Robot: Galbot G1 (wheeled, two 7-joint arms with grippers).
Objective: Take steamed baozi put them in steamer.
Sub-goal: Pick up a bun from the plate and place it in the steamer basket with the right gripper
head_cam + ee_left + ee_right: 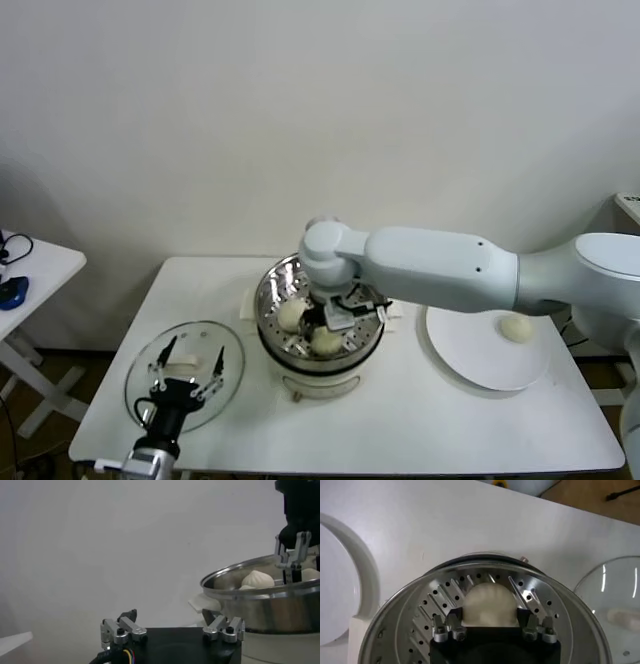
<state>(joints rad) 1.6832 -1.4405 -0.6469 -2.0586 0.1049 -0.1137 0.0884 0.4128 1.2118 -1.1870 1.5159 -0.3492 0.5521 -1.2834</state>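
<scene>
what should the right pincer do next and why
Probably open and lift straight up. The right pincer sits inside the steamer, a baozi between its fingers above the perforated tray, so this bun looks delivered. Another baozi waits on the white plate. The left pincer idles over the glass lid.

My surface (pixel 400 420) is a white rectangular top, set close to the pale wall at its far side. Three things lie directly on it. The steamer (pixel 318 325) sits near the middle, its steel pot on a white base. Left of it and nearer to me lies the lid (pixel 185 375), a round glass one, flat on the surface close to the near-left corner. Right of the steamer lies the plate (pixel 487 350), round and white, just beside the steamer's base and reaching towards the right edge.
</scene>
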